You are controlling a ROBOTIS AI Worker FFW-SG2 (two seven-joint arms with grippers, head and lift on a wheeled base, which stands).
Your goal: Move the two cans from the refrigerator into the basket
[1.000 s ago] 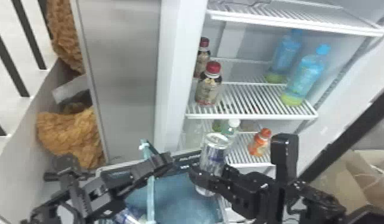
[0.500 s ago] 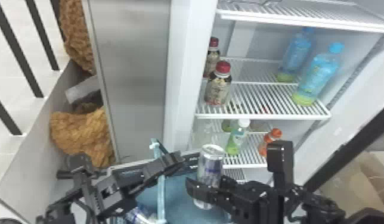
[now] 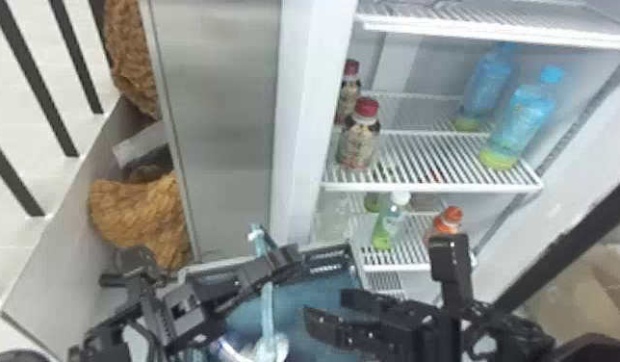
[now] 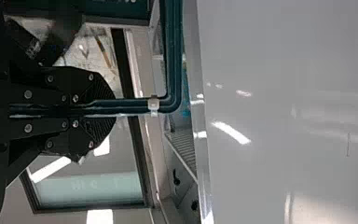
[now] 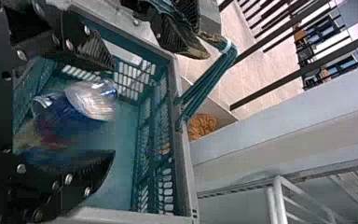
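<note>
The right gripper [image 3: 325,302] has its jaws wide above the basket [image 5: 182,158], with at least one blurred blue-and-silver can [image 5: 91,100] inside. The left gripper [image 3: 285,259] has its jaws closed on the teal handle [image 3: 268,308]. Beyond, bottles [image 3: 359,142] stand on refrigerator shelves [image 3: 429,166].

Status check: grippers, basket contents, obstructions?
Left gripper shut on handle. Right gripper open over basket. Blue-and-silver can inside, blurred; count unclear. Raised handle may hamper leftward moves.
</note>
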